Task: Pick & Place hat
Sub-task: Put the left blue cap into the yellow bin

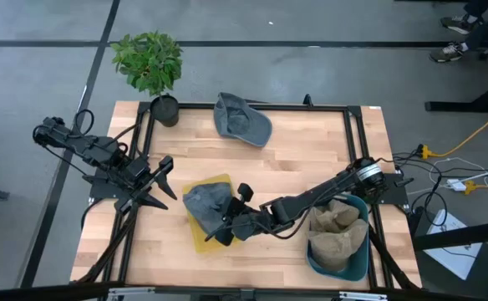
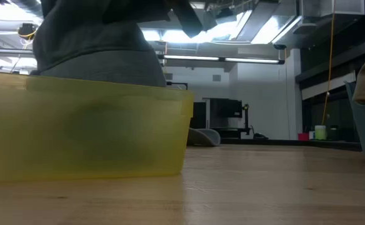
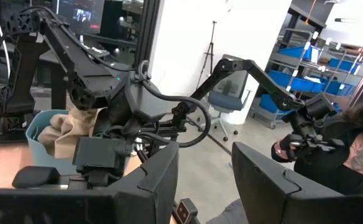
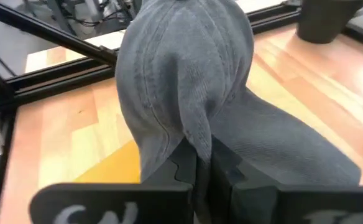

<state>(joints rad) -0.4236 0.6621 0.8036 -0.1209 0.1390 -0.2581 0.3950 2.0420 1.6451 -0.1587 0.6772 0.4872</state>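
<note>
Grey hat (image 1: 206, 201), clenched by right gripper (image 1: 225, 234), seemingly over yellow bin (image 1: 200, 238).

A grey cap (image 1: 206, 201) sits crumpled over the yellow bin (image 1: 204, 237); a second grey cap (image 1: 242, 119) lies flat near the table's (image 1: 311, 159) far edge.

Both arms are dark, nearly black, built of slim jointed links with blocky housings at the joints. The left arm (image 1: 94, 155) carries looped black cables along its links, and its end effector (image 1: 162, 180) ends in two long, pointed black fingers (image 3: 160, 177) with flat, angular faces. The right arm (image 1: 327, 188) has a silver ring at the joint near its base. The right end effector (image 4: 200, 168) has matte black fingers with stepped edges, above a housing with pale lettering.
</note>
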